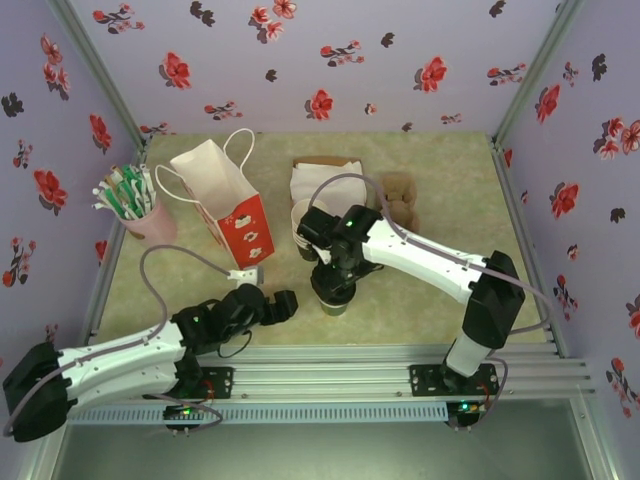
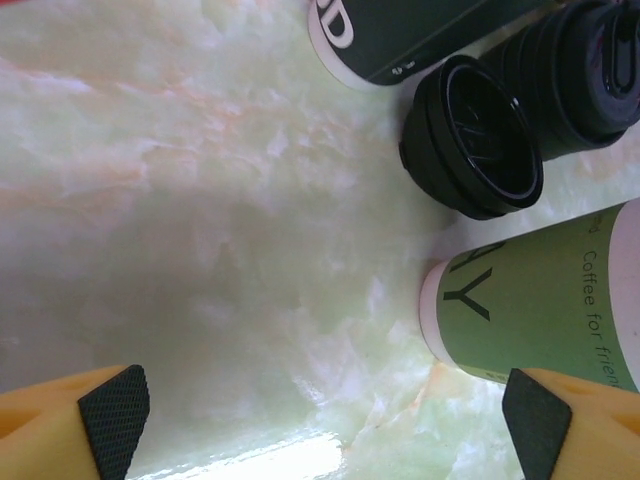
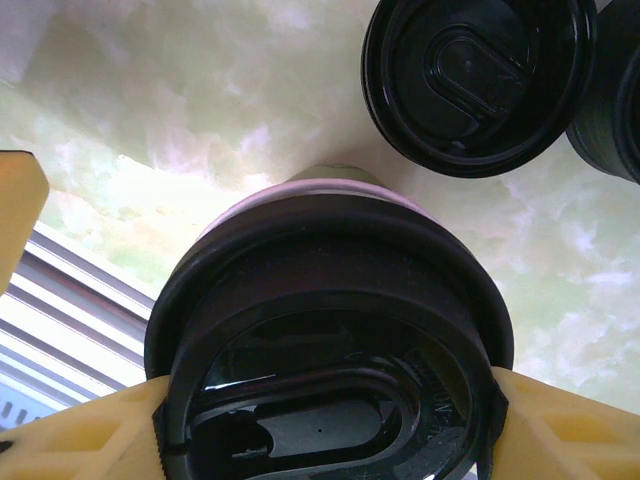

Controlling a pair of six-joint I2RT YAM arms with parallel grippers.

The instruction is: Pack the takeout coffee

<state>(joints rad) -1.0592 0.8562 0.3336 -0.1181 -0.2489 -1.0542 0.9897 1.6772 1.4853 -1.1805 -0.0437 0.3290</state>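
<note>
Marbled green surface carries the work. Right tool is clamped on the black lid, one finger at each side, atop the takeout coffee cup standing mid-surface. Press the lid down level so its rim seats all round. Left tool stands wide, grasping nothing, with the cup just beside one finger.

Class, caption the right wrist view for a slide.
Right claw clamps the black lid on the coffee cup; spare lid beyond.
</note>
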